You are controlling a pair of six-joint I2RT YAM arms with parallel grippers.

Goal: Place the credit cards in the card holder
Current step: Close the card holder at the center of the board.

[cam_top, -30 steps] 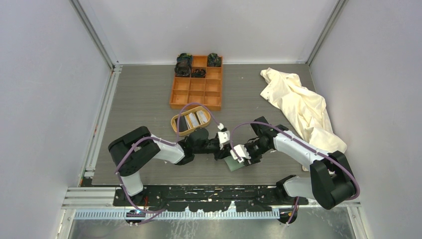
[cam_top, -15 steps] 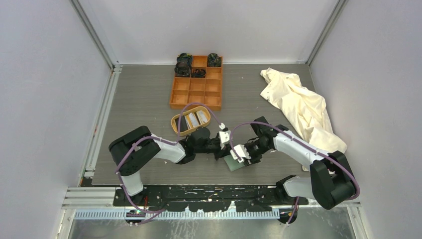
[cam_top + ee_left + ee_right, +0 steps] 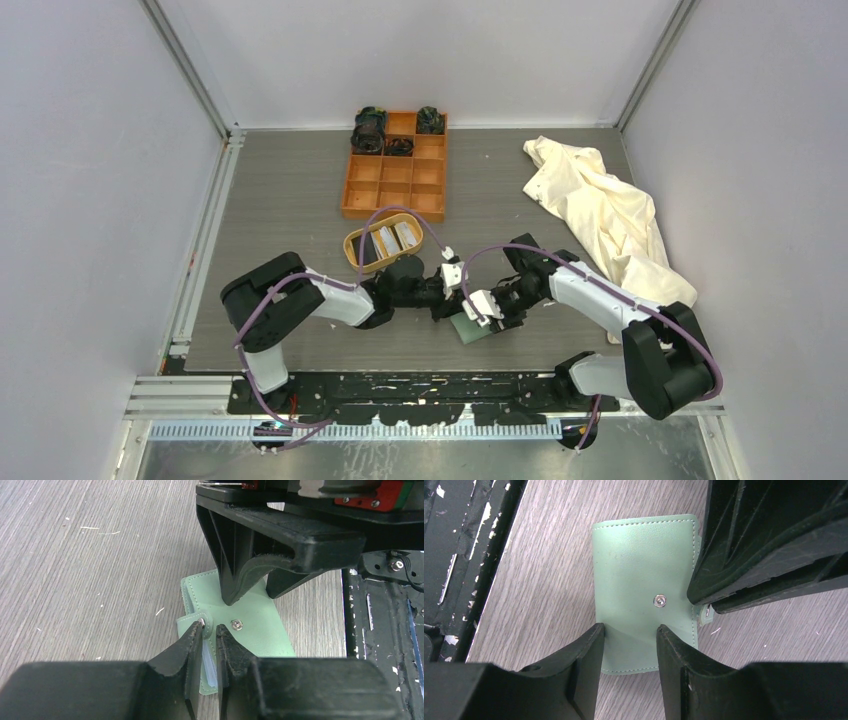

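The sage-green card holder (image 3: pixel 468 328) lies folded shut on the table near the front edge, between my two grippers. In the left wrist view, my left gripper (image 3: pixel 209 628) is closed to a narrow gap on the holder's strap tab (image 3: pixel 196 622) at the holder's (image 3: pixel 257 622) left edge. In the right wrist view, my right gripper (image 3: pixel 628 629) is open, with its fingertips (image 3: pixel 594 635) resting on the flat cover of the holder (image 3: pixel 641 560) near its snap. The credit cards (image 3: pixel 393 238), white and dark, lie in the oval tan tray (image 3: pixel 352 250) behind my left gripper (image 3: pixel 447 300).
An orange twelve-compartment box (image 3: pixel 395 168) with dark items in its back cells stands at the rear. A crumpled cream cloth (image 3: pixel 605 215) covers the right side. The black front rail (image 3: pixel 380 630) runs close to the holder.
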